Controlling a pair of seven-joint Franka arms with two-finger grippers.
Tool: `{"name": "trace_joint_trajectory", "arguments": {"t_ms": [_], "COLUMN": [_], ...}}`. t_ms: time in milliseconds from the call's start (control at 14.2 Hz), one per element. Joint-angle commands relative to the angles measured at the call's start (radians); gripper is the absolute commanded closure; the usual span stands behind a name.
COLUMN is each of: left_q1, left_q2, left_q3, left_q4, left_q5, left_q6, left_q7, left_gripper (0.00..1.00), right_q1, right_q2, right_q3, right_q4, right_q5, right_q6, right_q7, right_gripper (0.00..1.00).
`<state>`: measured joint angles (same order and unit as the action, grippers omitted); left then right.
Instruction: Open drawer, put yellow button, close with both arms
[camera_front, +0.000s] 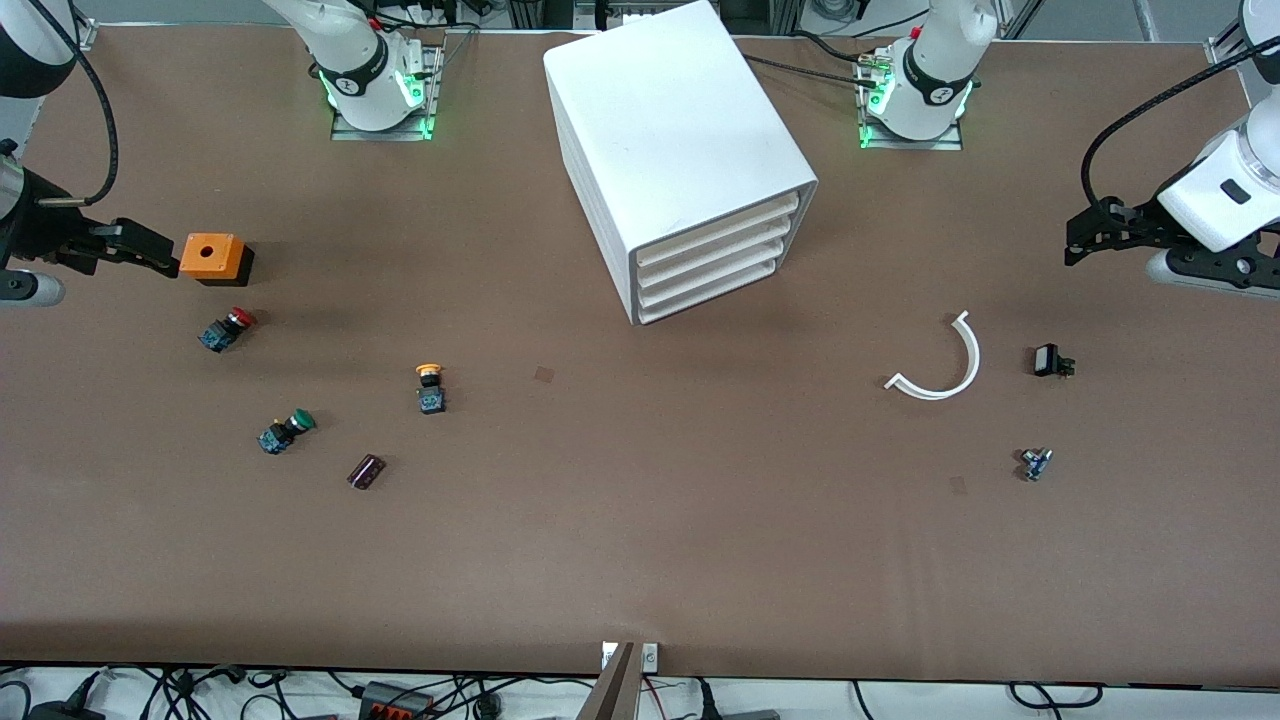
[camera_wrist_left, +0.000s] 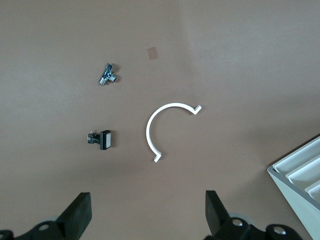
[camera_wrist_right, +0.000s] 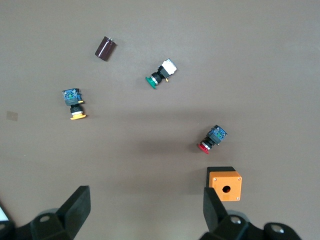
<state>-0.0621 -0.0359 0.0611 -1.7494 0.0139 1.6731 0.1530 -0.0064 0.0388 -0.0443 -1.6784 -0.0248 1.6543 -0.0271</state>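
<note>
The left gripper (camera_front: 1075, 240) hangs spread at the front view's right edge, the right gripper (camera_front: 150, 257) spread at its left edge; the drawer (camera_front: 722, 232) is shut, the yellow button (camera_front: 430, 387) lies left of centre on the bench (camera_front: 640, 540); opening comes first, I judge.

The brown tabletop (camera_front: 640, 540) carries a white cabinet (camera_front: 672, 130) at its middle. Toward the right arm's end lie an orange box (camera_front: 213, 257), red button (camera_front: 228, 329), green button (camera_front: 286, 431), yellow button (camera_front: 430, 388) and dark cylinder (camera_front: 366, 471). Toward the left arm's end lie a white curved strip (camera_front: 945, 362), black switch (camera_front: 1050, 361) and metal fitting (camera_front: 1035, 464).
</note>
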Motion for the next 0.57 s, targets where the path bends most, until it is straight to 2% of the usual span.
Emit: {"name": "trace_joint_trajectory", "arguments": {"t_ms": [0,495], "left_q1": [-0.007,-0.007], "left_q2": [0.007,0.025], "left_q3": [0.005,0.005], "left_q4": [0.024,0.024], "left_q5": [-0.003,-0.008], "left_q6": [-0.013,-0.019], "left_q7": [0.005,0.000], "left_gripper": [0.00,0.00], "right_q1": [-0.001,0.003], "right_q2": [-0.022,-0.011], "right_q3": [0.003,0.004], "right_q4": [-0.020,-0.017], "right_q5": [-0.014,-0.007], "right_q6": [0.007,0.005], "right_q7": [-0.013,-0.013], "right_gripper": [0.00,0.00]}}
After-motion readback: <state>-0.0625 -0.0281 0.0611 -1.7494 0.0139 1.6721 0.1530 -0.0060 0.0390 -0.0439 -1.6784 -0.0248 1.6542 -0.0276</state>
